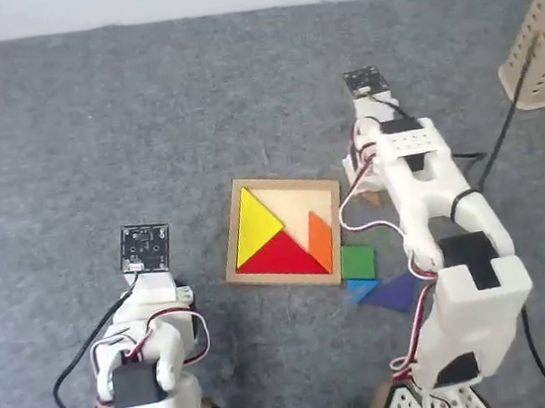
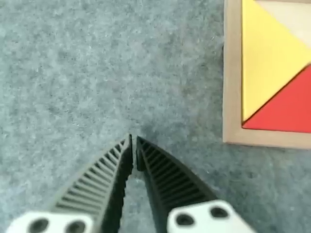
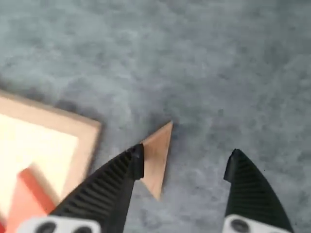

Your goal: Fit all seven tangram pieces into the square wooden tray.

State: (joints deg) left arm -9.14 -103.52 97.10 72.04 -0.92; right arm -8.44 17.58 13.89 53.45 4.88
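- Hovers right gripper (image 3: 187,159) agape at pale triangle (image 3: 157,162), just beside tray (image 3: 63,124) corner; probably lining up a pick.
- Rests left gripper (image 2: 134,141) closed, empty, clear of tray.

The tan triangle (image 3: 157,158) (beside the tray (image 3: 48,119)) hides partly behind the right gripper (image 3: 187,159).
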